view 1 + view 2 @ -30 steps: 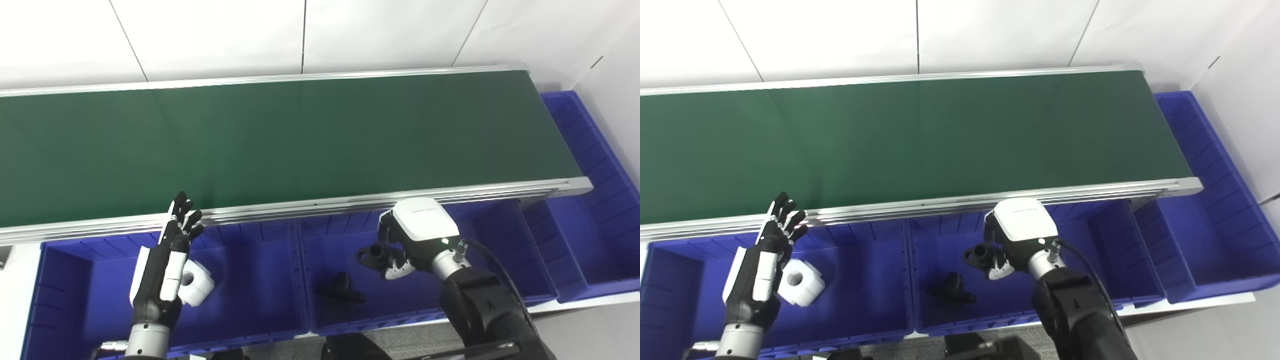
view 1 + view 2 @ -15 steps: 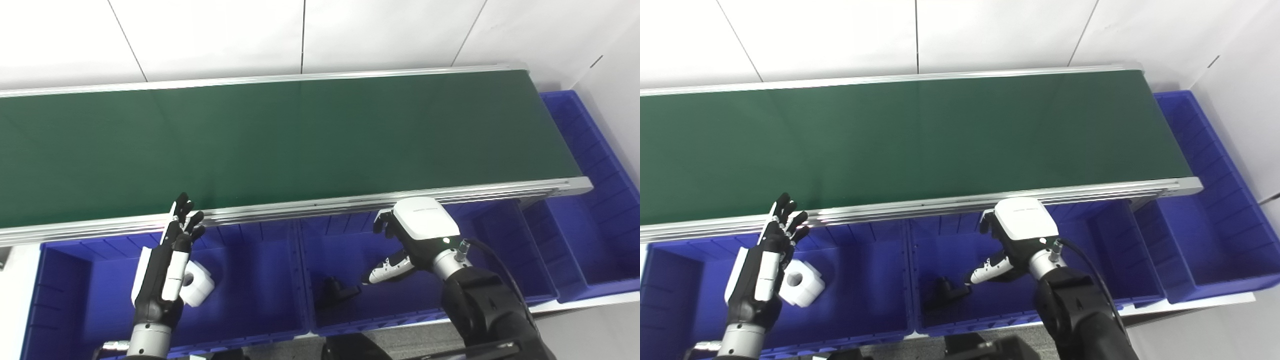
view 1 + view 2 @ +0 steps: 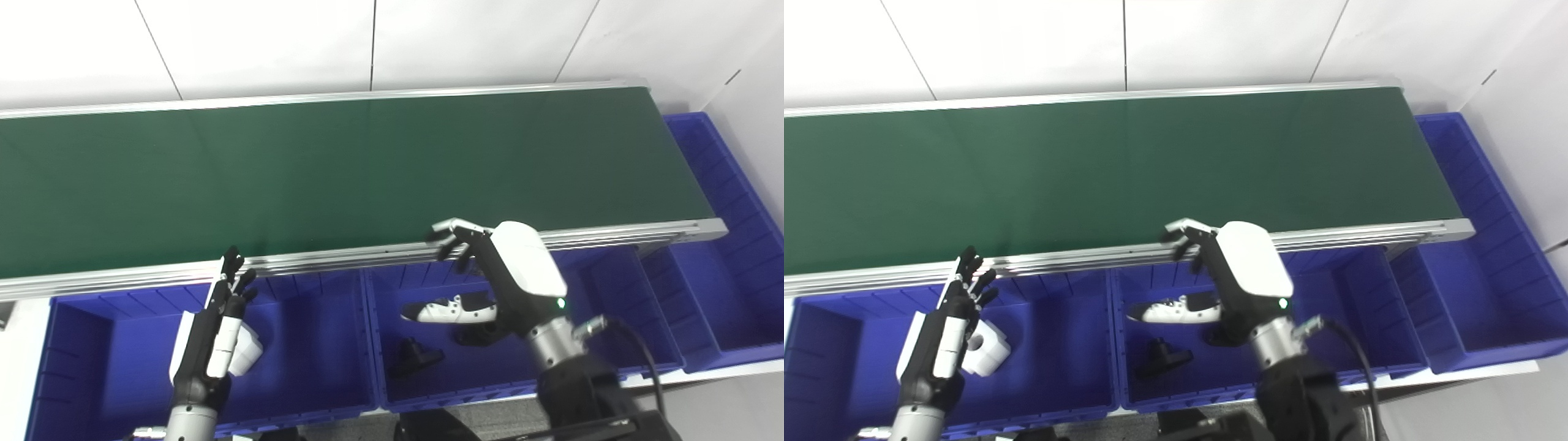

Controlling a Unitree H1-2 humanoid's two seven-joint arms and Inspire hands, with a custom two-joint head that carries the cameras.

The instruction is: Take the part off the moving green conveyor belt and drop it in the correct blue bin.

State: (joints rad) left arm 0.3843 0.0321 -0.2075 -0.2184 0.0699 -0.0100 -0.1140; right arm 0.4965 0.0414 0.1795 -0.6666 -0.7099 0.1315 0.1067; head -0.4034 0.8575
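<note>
Black part [image 3: 416,357] lay on the floor of the middle blue bin [image 3: 392,392], toward that bin's left wall, in no hand's hold; a second dark piece seemed to sit under the right wrist, but it was too hidden to name; the right hand [image 3: 490,275] hung above the same bin with its fingers spread and nothing in them, thumb [image 3: 450,309] reaching out over the bin and fingertips [image 3: 447,228] up at the near rail of the belt; the left hand [image 3: 217,324] stood upright and released over the left blue bin [image 3: 79,343], just in front of a white block [image 3: 248,352] resting there; beyond the bins ran the aluminium rail [image 3: 343,254], then the green conveyor belt [image 3: 343,171], which carried nothing in view from its near edge to its far one.

By my reading the drop was done and the step in hand was clearing away; to do it well the right hand ought to rise straight out of the bin, keep its fingertips off the rail, and wait spread above the belt's near edge for a fresh part.
</note>
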